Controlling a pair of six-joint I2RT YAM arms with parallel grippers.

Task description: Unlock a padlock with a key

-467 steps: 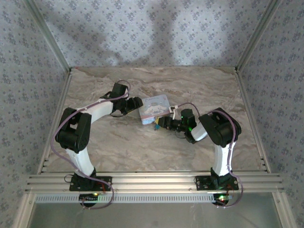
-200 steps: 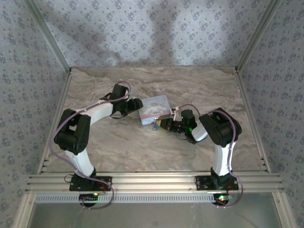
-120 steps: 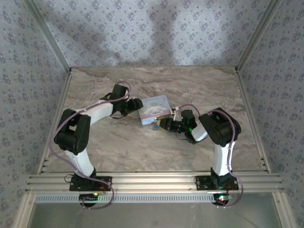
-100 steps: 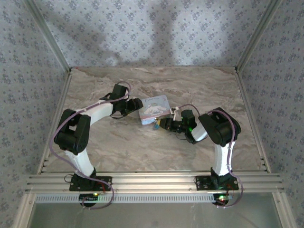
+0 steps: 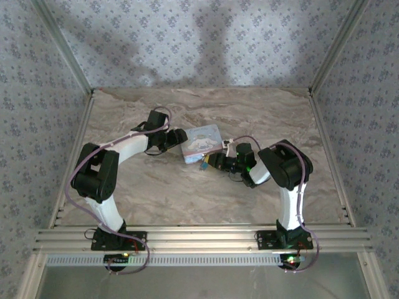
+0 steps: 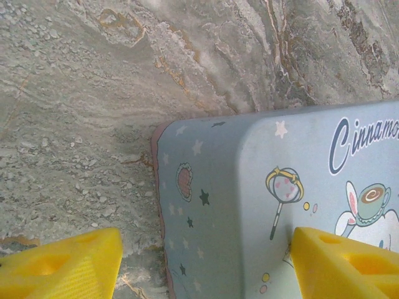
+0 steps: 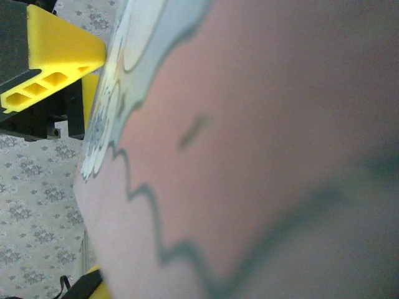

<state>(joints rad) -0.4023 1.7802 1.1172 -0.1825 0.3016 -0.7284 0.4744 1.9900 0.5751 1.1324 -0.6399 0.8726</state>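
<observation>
A pale blue cartoon-printed box (image 5: 202, 141) lies flat on the marble table. My left gripper (image 5: 177, 138) is open at its left end. In the left wrist view one yellow finger (image 6: 62, 265) hangs over the table and the other (image 6: 349, 261) over the box lid (image 6: 262, 205). My right gripper (image 5: 214, 162) points at the box's front edge, where a small blue and yellow item (image 5: 203, 164) sits at its tip. I cannot tell whether that item is the padlock or the key. The right wrist view is pressed close to the blurred box side (image 7: 249, 156), hiding the jaws.
The marble table (image 5: 156, 187) is walled by patterned panels on three sides, with an aluminium rail (image 5: 199, 240) along the near edge. The left gripper's yellow finger (image 7: 56, 68) is visible beyond the box in the right wrist view.
My right gripper has crept slightly left and away, closer against the box's front edge. The left arm and the box have stayed put.
</observation>
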